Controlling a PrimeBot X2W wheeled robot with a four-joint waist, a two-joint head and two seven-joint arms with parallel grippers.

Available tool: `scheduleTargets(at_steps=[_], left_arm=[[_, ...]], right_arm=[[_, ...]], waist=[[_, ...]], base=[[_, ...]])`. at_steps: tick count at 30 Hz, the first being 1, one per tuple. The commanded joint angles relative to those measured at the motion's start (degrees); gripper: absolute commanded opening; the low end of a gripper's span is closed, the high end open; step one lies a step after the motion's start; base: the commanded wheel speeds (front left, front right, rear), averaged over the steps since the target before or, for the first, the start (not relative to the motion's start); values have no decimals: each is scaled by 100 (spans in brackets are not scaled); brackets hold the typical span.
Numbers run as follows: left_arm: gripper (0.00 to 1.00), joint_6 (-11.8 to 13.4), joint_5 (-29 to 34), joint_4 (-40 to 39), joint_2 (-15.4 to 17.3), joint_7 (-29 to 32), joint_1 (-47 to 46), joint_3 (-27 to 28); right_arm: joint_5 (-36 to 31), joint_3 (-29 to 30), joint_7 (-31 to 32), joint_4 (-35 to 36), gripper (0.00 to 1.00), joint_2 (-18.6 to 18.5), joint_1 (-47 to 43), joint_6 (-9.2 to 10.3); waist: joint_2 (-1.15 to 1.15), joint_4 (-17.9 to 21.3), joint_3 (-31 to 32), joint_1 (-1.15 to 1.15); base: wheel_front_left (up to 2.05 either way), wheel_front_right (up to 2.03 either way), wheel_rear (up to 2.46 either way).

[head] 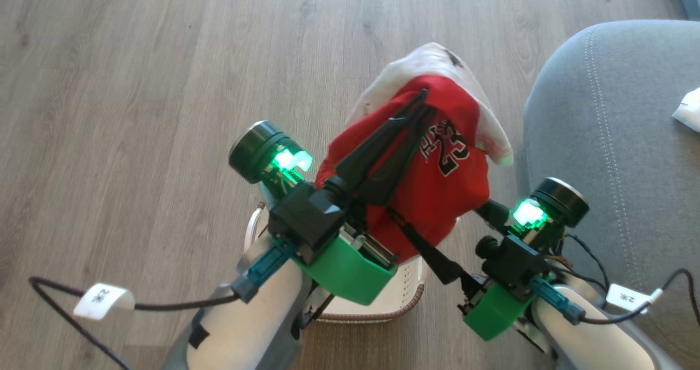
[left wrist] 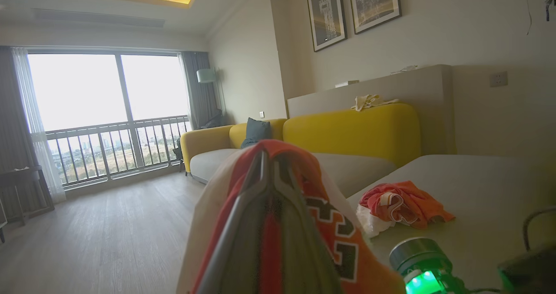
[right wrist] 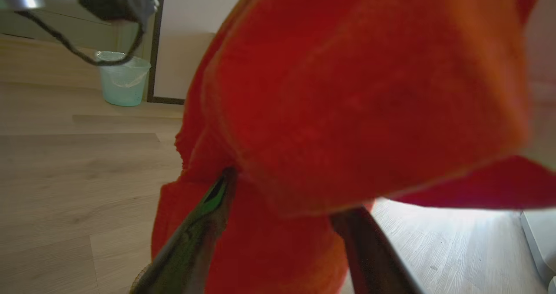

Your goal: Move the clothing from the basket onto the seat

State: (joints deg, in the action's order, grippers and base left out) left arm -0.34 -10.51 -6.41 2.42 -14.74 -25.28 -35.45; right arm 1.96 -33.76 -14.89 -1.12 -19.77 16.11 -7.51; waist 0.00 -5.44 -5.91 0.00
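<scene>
Head view first: the left fingers [head: 383,140] were pressed together on a fold high up on the red jersey [head: 437,200]. It hung in the air over the basket [head: 410,285], with the grey seat [head: 601,157] just off to the robot's right. My worry was the white garment [head: 437,58] bunched around the top of the jersey. I couldn't tell if it was in the pinch or just riding along, so a quick swing could've slid it off onto the wood floor [head: 136,86] short of the seat. The right fingers [head: 437,258] were spread wide and poking into the jersey's lower half, gripping nothing, so a loose hem could easily have snagged there and yanked the fabric out of the pinch. Left wrist view: the jersey was draped down both sides of the closed fingers. Past it, another red and white bundle [left wrist: 404,207] was lying on the seat near the edge, so a sloppy drop might have landed half off the cushion. Right wrist view: red cloth bulged over and between the spread fingers, with bare floor underneath, which is the same snag risk seen close up. As for the jersey itself, it looked thin, floppy and crumpled, bright red with white trim and a black "23" showing tilted. It looked like the kind of fabric that sags and slips rather than holding any shape.
</scene>
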Motion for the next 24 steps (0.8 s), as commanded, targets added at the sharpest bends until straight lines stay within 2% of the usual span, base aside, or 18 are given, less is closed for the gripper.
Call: scheduleTargets(at_steps=[1, 7, 13, 20, 24], left_arm=[[0, 11, 29, -201, 46, -26, -343, 102], [0, 41, 17, -136, 46, -26, -391, -82], [0, 65, -53, -165, 46, -26, -416, -317], [0, 111, -62, -139, 46, -26, -450, -438], [0, 127, -86, -159, 46, -26, -457, -506]], right_arm=[[73, -119, -11, 141, 100, 40, 235, 2], [207, -417, -11, 163, 100, 45, 399, 2], [153, -192, -11, 0, 100, 203, 402, 2], [209, -285, -11, -91, 100, 390, 439, 2], [208, -82, -11, -188, 100, 558, 443, 2]], waist=[[0, -26, -7, 0], [0, -50, -21, 0], [0, -73, -61, 0], [0, -90, -88, 0], [0, -91, -96, 0]], base=[[0, 0, 0], [0, 0, 0], [0, 0, 0], [0, 0, 0], [0, 0, 0]])
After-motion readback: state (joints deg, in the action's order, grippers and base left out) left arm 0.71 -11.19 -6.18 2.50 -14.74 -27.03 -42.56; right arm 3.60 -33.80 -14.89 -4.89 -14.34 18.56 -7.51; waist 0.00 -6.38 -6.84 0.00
